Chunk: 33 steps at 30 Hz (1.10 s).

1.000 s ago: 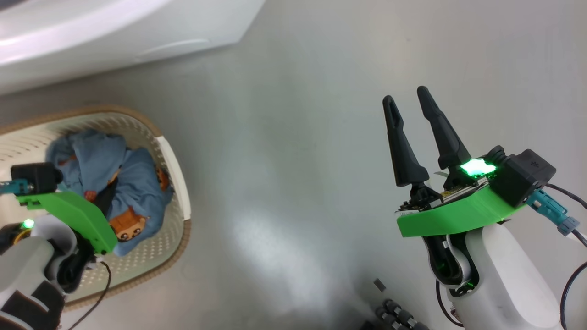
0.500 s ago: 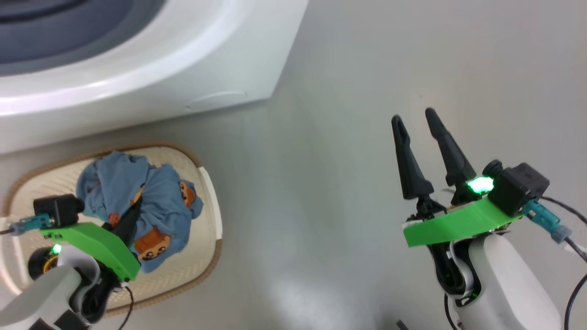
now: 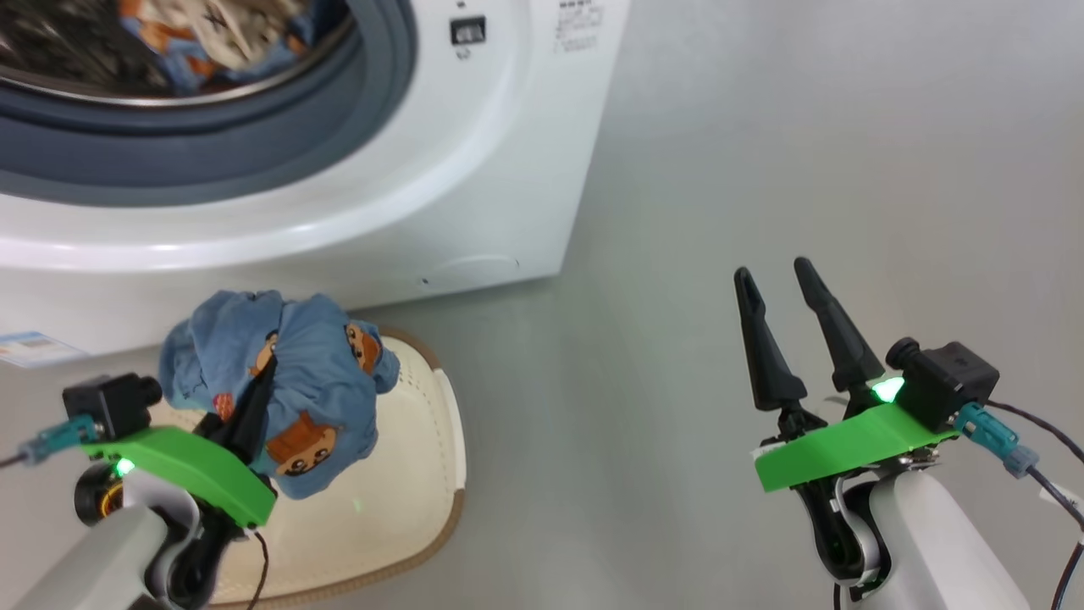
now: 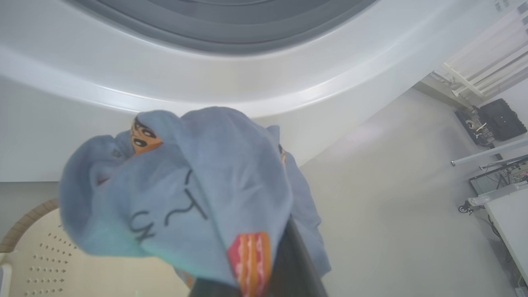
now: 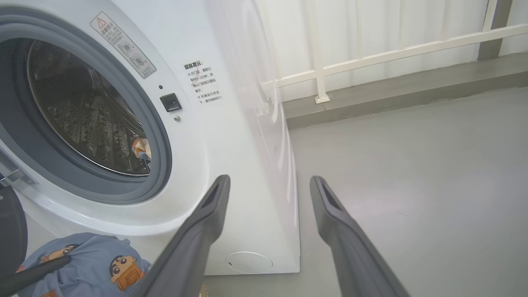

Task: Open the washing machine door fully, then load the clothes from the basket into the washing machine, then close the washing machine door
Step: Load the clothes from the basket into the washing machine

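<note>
Floor: a smooth pale grey floor [image 3: 762,127] runs under everything. In the right wrist view we see a white railing [image 5: 371,45] in front of pale curtains at the far side.
Washing machine: the big white boxy front-loading washing machine [image 3: 474,186] fills the upper left of the head view. Its round mouth is uncovered and ringed by a grey-blue rubber gasket [image 3: 254,144].
Drum: in the steel perforated drum [image 5: 82,107] we see a crumpled garment [image 3: 212,34] in blue, cream and orange lying inside.
Door: a glossy dark rounded edge at the left border of the right wrist view is possibly the washing machine door [image 5: 10,235], swung clear of the mouth. We cannot tell more from that sliver.
Basket: the small cream plastic basket [image 3: 406,508], with perforated walls and a brown woven-look rim, sits on the floor just in front of the machine's base.
Clothes: the soft light-blue clothes [image 3: 296,381] printed with orange-brown cartoon figures hang as one bundle above the basket, clear of its bottom, below the machine's mouth.
Left gripper: the left gripper [image 3: 254,398] is clamped on the bundle, its dark fingers buried in the folds.
Right gripper: the right gripper [image 3: 772,273] hovers over bare floor, well apart from the basket, with its jaws spread and nothing between them.
Label: a small blue label sticker [image 3: 34,347] sits low on the machine's front.
</note>
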{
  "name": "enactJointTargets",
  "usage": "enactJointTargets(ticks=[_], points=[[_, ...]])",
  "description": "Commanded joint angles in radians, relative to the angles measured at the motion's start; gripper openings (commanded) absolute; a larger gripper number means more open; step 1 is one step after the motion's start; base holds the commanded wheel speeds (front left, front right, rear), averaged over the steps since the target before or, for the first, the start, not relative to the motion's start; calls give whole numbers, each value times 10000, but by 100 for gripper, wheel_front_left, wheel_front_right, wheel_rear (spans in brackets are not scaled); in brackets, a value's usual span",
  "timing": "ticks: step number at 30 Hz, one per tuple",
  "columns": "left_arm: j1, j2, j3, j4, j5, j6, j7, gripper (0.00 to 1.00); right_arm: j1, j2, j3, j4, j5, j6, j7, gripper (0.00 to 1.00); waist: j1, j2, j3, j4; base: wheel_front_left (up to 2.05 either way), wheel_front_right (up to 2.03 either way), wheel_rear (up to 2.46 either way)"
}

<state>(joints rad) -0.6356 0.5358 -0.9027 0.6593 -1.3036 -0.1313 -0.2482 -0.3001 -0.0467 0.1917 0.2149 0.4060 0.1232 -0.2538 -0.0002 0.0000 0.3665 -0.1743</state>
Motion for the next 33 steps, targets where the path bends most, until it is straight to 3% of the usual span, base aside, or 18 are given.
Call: enactJointTargets(ticks=[1,12,18,26,33], points=[[306,207,769,-322,475,6,-132,0,218,-35,167,-123,-99,75,-80,100,2,0,-915,454,0,0,0],[1979,-384,3432,-1813,2813,188,-134,0,757,-398,96,159,140,75,-80,100,2,0,-2309,960,0,0,0],[2740,-583,4239,-2880,3684,563,-135,0,972,-730,100,205,325,75,-80,100,2,0,-2797,1290,0,0,0],[3728,-815,5230,-4345,4675,1385,-135,0,1203,-1023,103,193,509,75,-80,100,2,0,-3234,1647,0,0,0],[4278,-978,5776,-4904,5167,1530,-135,0,1230,-1124,159,176,585,75,-80,100,2,0,-3306,1704,0,0,0]])
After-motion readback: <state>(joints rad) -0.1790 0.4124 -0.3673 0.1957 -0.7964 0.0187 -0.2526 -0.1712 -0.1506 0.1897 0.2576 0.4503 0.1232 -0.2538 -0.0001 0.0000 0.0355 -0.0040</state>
